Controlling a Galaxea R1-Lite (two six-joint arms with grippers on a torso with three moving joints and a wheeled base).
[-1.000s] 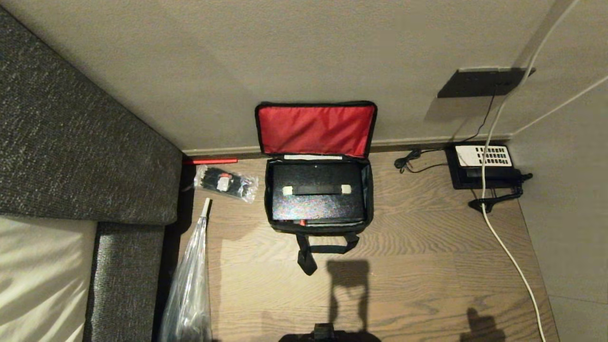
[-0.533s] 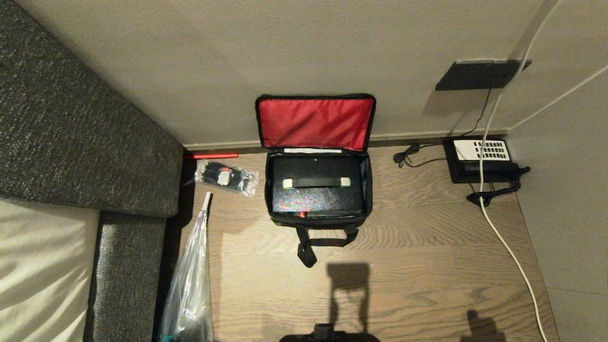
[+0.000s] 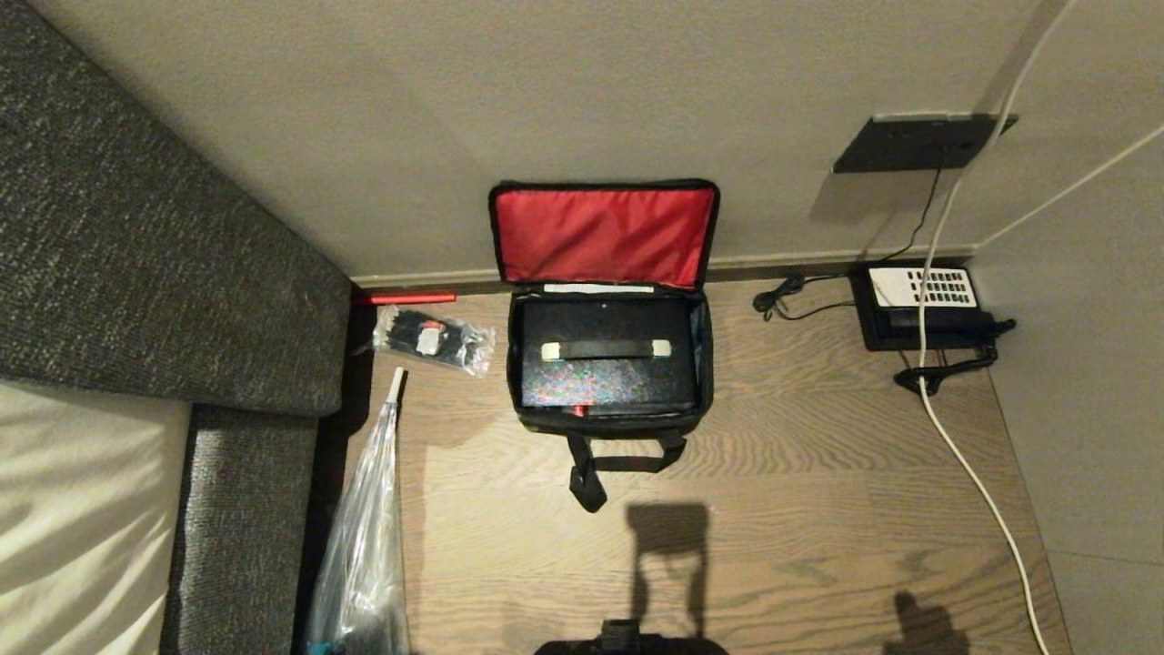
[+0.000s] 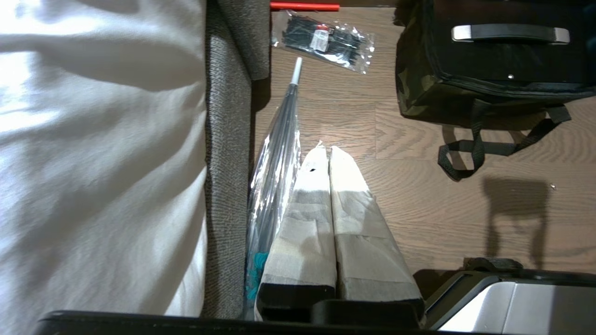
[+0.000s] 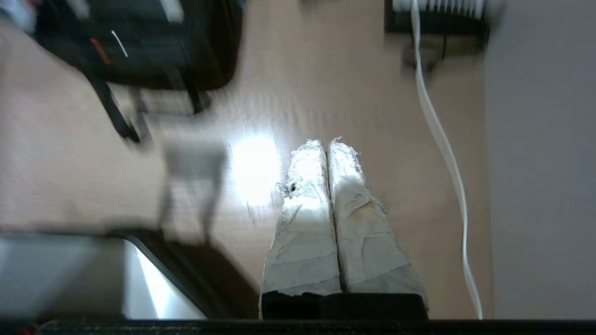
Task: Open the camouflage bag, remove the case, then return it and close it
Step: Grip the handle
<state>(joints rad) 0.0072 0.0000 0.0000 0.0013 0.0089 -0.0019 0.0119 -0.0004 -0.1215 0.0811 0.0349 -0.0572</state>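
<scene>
The camouflage bag (image 3: 607,426) stands unzipped on the wooden floor against the wall, its red-lined lid (image 3: 605,235) leaning back on the wall. The case (image 3: 607,377), black with a bar handle, lies flat inside it. From the left wrist view I see the bag's camouflage side (image 4: 416,93) and the case (image 4: 507,58) ahead and to one side. My left gripper (image 4: 328,150) hangs shut and empty above the floor, beside the sofa. The right gripper (image 5: 328,142) is also shut and empty over bare floor, with the bag (image 5: 153,51) blurred off to one side. Neither gripper shows in the head view.
A grey sofa (image 3: 155,273) fills the left side. A clear packet of black ties (image 3: 435,344) and a plastic-sleeved umbrella (image 3: 364,546) lie left of the bag. A black telephone (image 3: 923,305) and a white cable (image 3: 964,464) are on the right.
The whole head picture slid up a little between the first earlier frame and the second, so the camera moved. The bag and case keep their place on the floor.
</scene>
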